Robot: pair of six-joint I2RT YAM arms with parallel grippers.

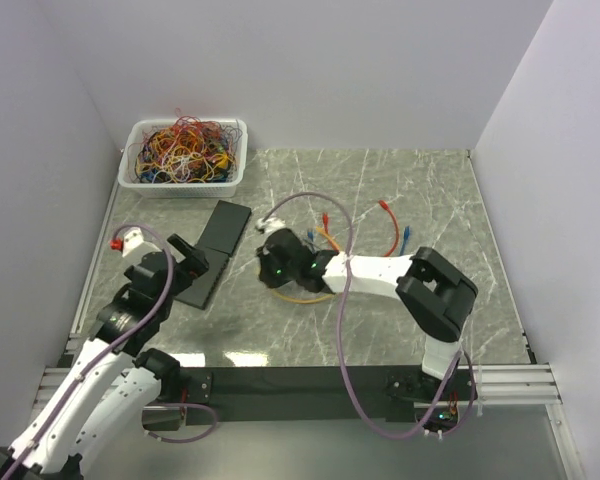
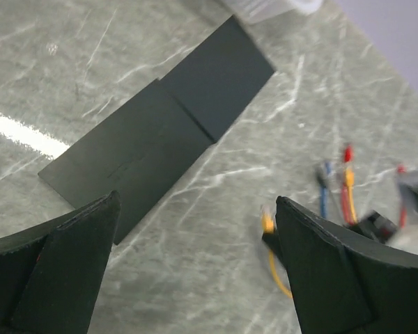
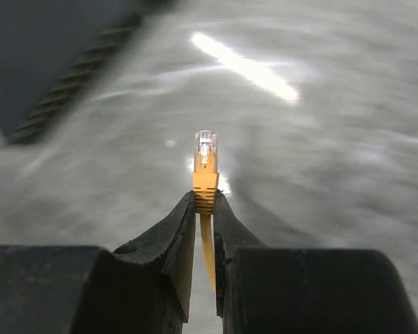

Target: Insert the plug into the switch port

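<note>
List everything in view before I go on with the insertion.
table: one, grey-green marble, under everything
basket: one, white, far left corner
tangled wires: one heap, multicoloured, inside the basket
switch boxes: two, black, flat, end to end, left of centre
yellow cable: one, looped mid-table; its clear plug is in the right gripper
loose cable ends: two red, two blue, beyond the right gripper
left gripper: one, black, open, at the near switch box
right gripper: one, black, shut on the plug

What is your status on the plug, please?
Left gripper open, by switch. Right gripper shut on plug, not yet in switch. Switch boxes visible between them.
</note>
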